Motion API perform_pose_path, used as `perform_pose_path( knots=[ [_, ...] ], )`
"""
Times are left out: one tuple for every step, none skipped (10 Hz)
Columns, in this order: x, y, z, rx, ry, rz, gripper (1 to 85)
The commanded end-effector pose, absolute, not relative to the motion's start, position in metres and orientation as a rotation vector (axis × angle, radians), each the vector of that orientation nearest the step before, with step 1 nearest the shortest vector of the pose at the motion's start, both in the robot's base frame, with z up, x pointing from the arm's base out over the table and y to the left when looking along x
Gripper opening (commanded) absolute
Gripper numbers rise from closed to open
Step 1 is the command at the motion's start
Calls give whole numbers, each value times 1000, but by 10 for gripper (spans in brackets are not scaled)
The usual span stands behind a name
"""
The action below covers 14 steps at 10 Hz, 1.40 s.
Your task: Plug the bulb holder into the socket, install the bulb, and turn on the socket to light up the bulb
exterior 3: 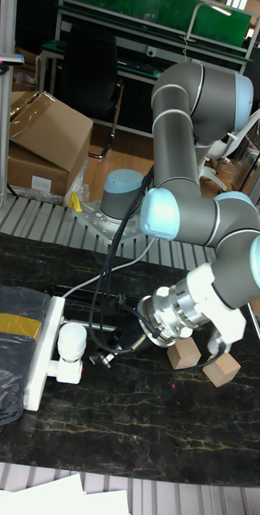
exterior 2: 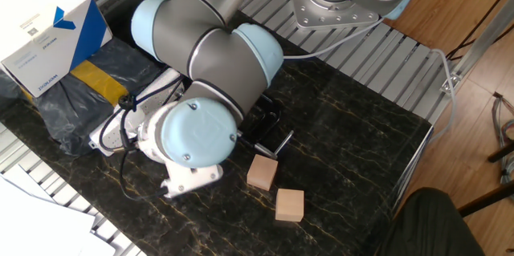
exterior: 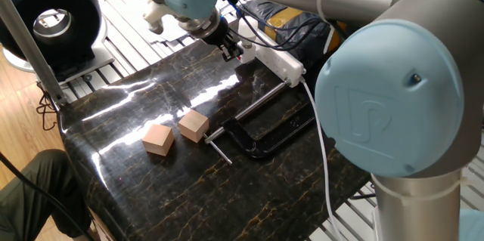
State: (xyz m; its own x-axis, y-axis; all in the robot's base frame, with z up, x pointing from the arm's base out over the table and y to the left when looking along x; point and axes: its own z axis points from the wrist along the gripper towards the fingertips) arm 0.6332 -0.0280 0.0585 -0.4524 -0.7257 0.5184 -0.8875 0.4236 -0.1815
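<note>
In the tall fixed view the white socket [exterior 3: 41,378] lies along the left of the dark table. The bulb holder [exterior 3: 63,371] is plugged into it, with the white bulb [exterior 3: 72,338] seated in the holder. My gripper [exterior 3: 104,359] hovers just right of the holder, its dark fingers close together and holding nothing. In one fixed view the gripper [exterior: 231,50] hangs over the far end of the socket [exterior: 278,61], and the bulb and holder show beside it. In the other fixed view my wrist leaves most of the socket [exterior 2: 108,134] in view.
Two tan wooden cubes [exterior: 158,139] [exterior: 193,126] sit mid-table, beside a black clamp [exterior: 261,139]. A black bag with a yellow stripe [exterior 3: 5,354] lies behind the socket. The socket's white cable [exterior: 321,143] runs off the table's near edge. A white box [exterior 2: 40,27] stands nearby.
</note>
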Motion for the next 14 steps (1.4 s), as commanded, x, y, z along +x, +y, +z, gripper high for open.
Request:
perform_pose_path(
  knots=[
    [633,-5,55,1366,-2383,556,10],
    [632,-4,58,1365,-2383,547,10],
    [631,2,59,1366,-2402,515,10],
    [630,7,63,1366,-2417,492,10],
    [629,14,71,1366,-2446,457,10],
    [627,23,83,1363,-2483,410,10],
    [628,29,97,1378,-2515,382,10],
    [628,35,112,1417,-2528,346,10],
    [632,33,130,1468,-2524,345,10],
    [638,30,144,1511,-2529,362,10],
    [645,30,155,1540,-2549,356,10],
    [653,30,167,1569,-2566,353,10],
    [664,25,178,1618,-2566,354,10],
    [671,19,180,1665,-2560,334,10]
  ],
)
